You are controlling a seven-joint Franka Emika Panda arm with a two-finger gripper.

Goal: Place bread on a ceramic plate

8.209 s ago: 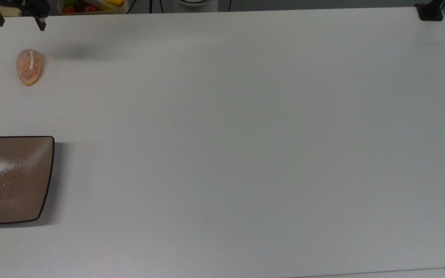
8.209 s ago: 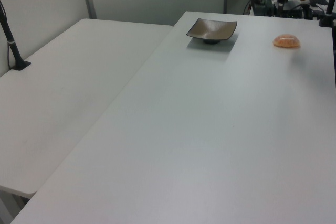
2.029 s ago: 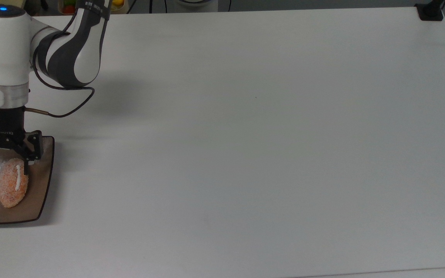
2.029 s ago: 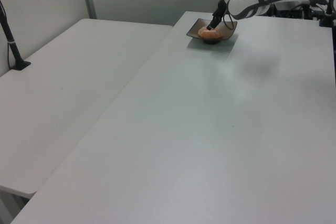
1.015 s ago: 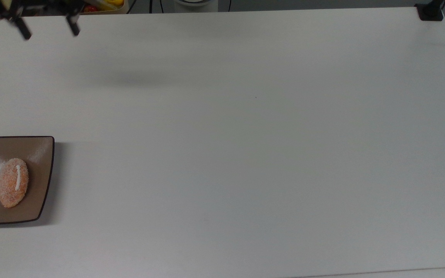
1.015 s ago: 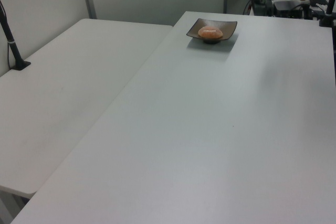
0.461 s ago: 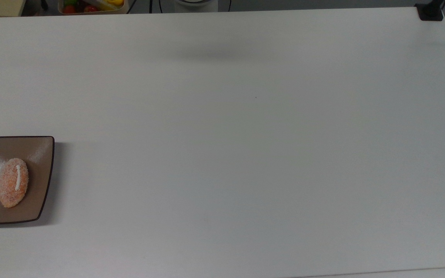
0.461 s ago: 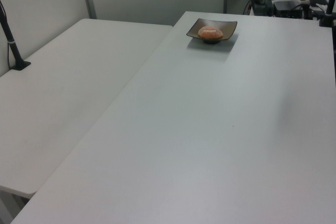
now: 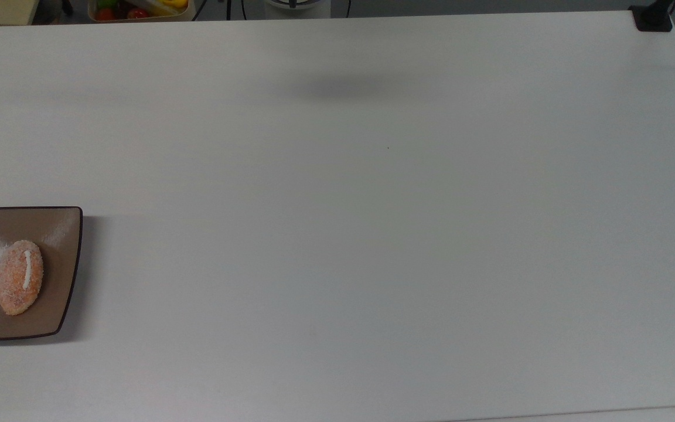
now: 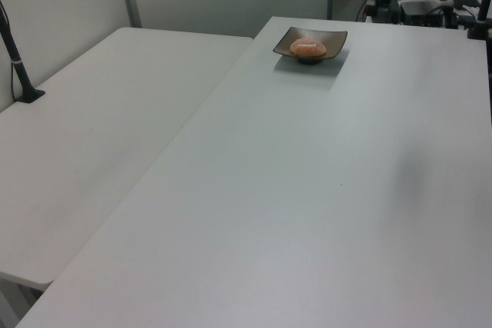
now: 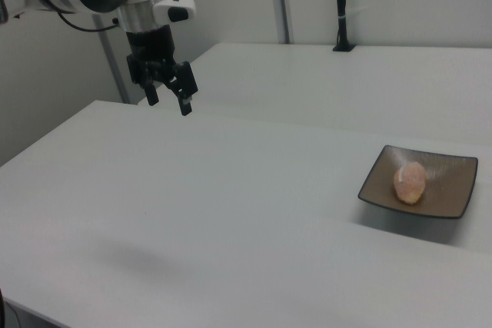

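One bun, one plate, and my part looks done: the bread (image 11: pixel 410 181) lies on the ceramic plate (image 11: pixel 446 197), resting inside the shallow dish and clear of the dark rim, so I judge the task complete from how things sit. Starting nearest in the right view, the white table (image 11: pixel 231 213) runs bare across the foreground with only a soft shadow at about eight o'clock; the plate sits toward three o'clock, the bun a little off its middle, lying flat where the plate's dip should keep it from rolling. In the top view the same plate (image 9: pixel 62 234) is cut off at nine o'clock, and the bread (image 9: pixel 19 277) lies lengthwise with its white stripe up, well inside the rim. In the left view the plate (image 10: pixel 330 38) is at the table's far end, near twelve o'clock, with the bread (image 10: pixel 308 48) on it. In the right view, at about ten o'clock, my gripper (image 11: pixel 167 94) hangs high above the table's near side, well apart from the plate. Its two fingers stand spread with a plain gap between them, released, holding nothing and touching nothing.
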